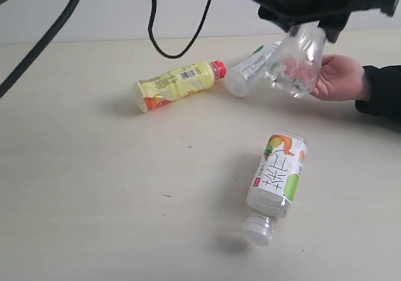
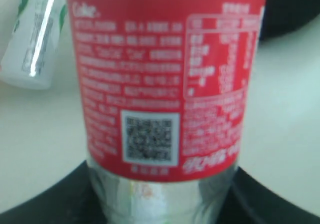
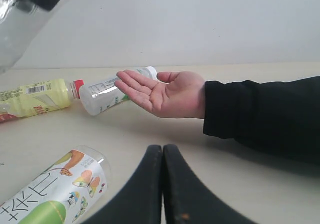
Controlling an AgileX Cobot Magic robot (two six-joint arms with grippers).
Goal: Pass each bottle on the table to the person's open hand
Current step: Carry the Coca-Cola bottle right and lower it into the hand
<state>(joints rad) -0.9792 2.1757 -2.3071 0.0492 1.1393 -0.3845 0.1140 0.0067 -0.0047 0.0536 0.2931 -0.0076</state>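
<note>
My left gripper (image 1: 308, 10) reaches across to the upper right of the exterior view, shut on the clear bottle with the red label (image 1: 296, 61), (image 2: 165, 84). That bottle hangs tilted just above the person's open hand (image 1: 338, 77), (image 3: 162, 95). The yellow bottle (image 1: 177, 84) lies on its side on the table (image 1: 88, 181). The white-green labelled bottle (image 1: 249, 69), (image 3: 102, 94) lies beside the hand. Nearer the front lies the wider bottle (image 1: 279, 178), (image 3: 55, 191). My right gripper (image 3: 163, 147) is shut and empty, well above the table near the wider bottle.
The person's black sleeve (image 1: 382, 93) rests along the table's right edge. Black cables (image 1: 156, 37) hang over the far left and middle of the table. A pale wall (image 3: 200, 24) stands behind.
</note>
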